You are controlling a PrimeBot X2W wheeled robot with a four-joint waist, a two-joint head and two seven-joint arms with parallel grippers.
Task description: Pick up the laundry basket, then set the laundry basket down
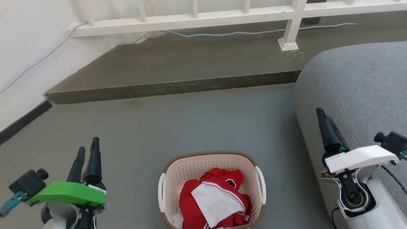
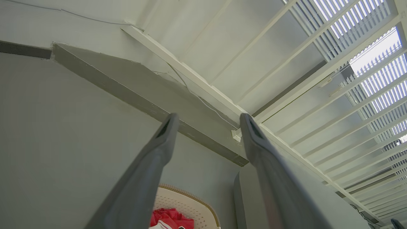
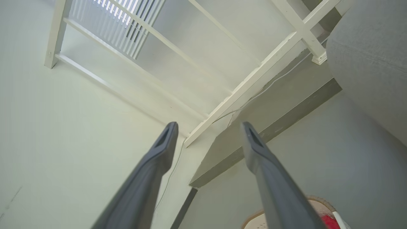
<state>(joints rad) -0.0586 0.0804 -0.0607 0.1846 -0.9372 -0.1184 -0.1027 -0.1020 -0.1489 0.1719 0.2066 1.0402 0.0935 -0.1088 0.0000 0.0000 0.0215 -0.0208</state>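
Observation:
The laundry basket [image 1: 206, 154] stands on the grey floor at the bottom middle of the head view, cream with perforated walls, a brown rim and white side handles. Red and white clothes [image 1: 216, 197] lie inside it. My left gripper [image 1: 88, 145] hovers to its left, open and empty, fingers pointing away from me. My right gripper [image 1: 321, 114] is raised to its right, in front of the sofa, well apart from the basket. In the left wrist view the left gripper [image 2: 208, 117] is spread wide, with the basket [image 2: 187, 203] low between the fingers. The right gripper [image 3: 208, 124] is also spread, the basket [image 3: 321, 205] at the bottom right.
A grey upholstered sofa [image 1: 359, 89] fills the right side, close to my right arm. A raised concrete step [image 1: 178, 87] crosses behind the basket, with a white railing [image 1: 190, 19] and a cable beyond it. A white wall [image 1: 25, 57] closes the left.

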